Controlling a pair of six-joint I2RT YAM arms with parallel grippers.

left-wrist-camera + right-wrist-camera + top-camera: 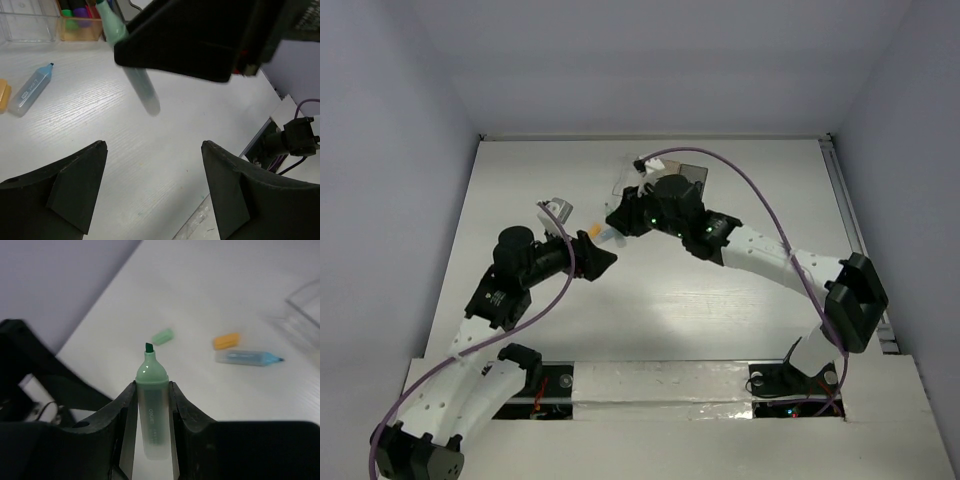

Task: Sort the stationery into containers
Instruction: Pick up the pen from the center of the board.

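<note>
As two arms worked at sorting stationery, we saw from the top external view the right gripper (620, 222) and the left gripper (598, 258) close together over the table (720, 310). The dark grey container (692, 172) stood at the far side behind the right arm, and what either gripper held was too small to tell there. From the left wrist, we found the left gripper's jaws spread wide with nothing between them, poised below the green marker (136, 82), which hung tilted in the right gripper above the table. A light-blue marker (31, 90) lay nearby, and the clear container (27, 20) and tan-orange container (80, 30) stood side by side beyond it, with markers in the latter. From the right wrist, we saw the right gripper clamped on the green marker's barrel, its chisel tip bare. A green cap (162, 336) and an orange piece (226, 341) lay apart on the table. We judged the marker light, stiff and smooth-sided, likely to swivel if pinched near an end, so a hold across the mid-barrel seemed soundest.
</note>
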